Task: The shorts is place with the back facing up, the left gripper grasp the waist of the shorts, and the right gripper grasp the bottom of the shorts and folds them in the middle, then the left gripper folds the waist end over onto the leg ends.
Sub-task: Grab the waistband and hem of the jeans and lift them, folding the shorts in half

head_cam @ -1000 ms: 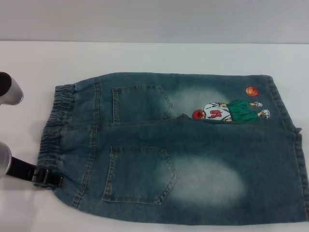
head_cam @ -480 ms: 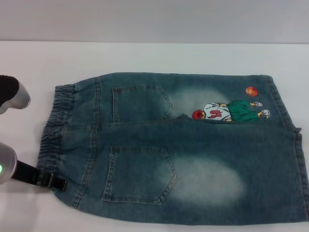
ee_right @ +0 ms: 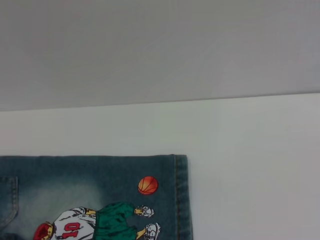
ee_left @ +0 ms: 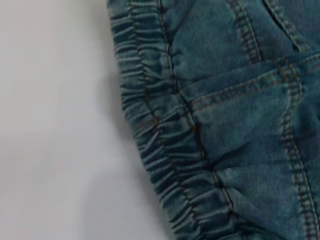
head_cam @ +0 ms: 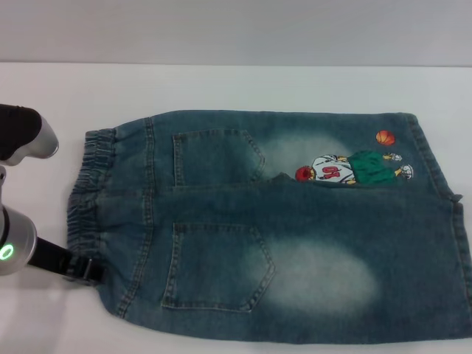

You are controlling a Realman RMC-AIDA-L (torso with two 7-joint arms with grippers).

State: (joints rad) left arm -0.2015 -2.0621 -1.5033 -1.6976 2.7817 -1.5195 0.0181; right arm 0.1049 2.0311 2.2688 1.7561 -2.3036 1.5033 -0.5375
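Lying flat on the white tabletop [head_cam: 243, 85], faded blue denim shorts [head_cam: 295, 243], black forked left gripper [head_cam: 87, 271] touching the gathered elastic waist [head_cam: 87, 192], finger state impossible to tell.

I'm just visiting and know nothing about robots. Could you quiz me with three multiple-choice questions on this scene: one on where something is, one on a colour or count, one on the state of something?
1. Where is the black forked left gripper on its silver arm?
A. beside the puckered elastic waist
B. beside the straight leg hems
C. above the cartoon print

2. How many patch pockets show on the faded blue denim shorts?
A. one
B. two
C. four

3. How do the shorts lie on the white table?
A. rolled into a bundle
B. hanging off the edge
C. spread flat, pockets up

Answers: 1 A, the gripper sits at the waist's near corner. 2 B, two stitched pockets show in the head view. 3 C, the denim lies flat with the basketball-player print visible.
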